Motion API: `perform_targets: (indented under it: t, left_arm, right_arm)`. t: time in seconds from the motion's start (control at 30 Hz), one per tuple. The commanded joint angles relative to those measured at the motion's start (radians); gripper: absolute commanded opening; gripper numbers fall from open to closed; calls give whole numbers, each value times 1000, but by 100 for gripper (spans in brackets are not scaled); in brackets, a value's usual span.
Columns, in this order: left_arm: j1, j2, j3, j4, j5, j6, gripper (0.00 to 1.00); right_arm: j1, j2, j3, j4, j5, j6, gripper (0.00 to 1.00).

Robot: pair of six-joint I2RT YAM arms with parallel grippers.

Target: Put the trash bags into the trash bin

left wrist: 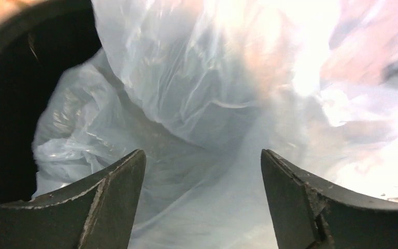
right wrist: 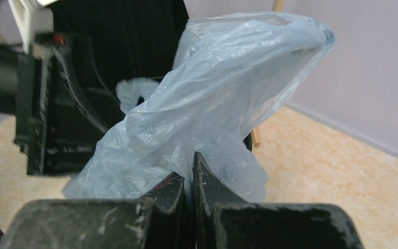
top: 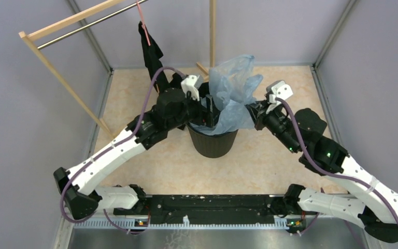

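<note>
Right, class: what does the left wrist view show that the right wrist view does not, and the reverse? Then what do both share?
Only the left wrist view: the dark inside of the trash bin. Only the right wrist view: the right gripper shut on the trash bag, plus floor and wall. Both: the left gripper and the pale blue bag's wrinkled film.
</note>
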Motion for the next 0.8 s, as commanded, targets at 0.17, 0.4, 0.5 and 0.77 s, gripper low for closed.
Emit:
perform_targets:
  t: [0.17,0.4,0.5,0.77]
  left_arm:
    - [-4,-172,128,100,-63,170,98]
    - [-4,-115,217,268,-81,255,98]
    - [-4,-21,292,307,-108,319,98]
    - [-4,285,643,196,-197,500,98]
  right_arm:
    - [-8,-71,-41,134,-163,-1,0]
    - [-8,-40,-29,176,-196,4,0]
    - [-8,-35,-28,181,-210,13,0]
    - [-8,-43,-22,170,-207,21,0]
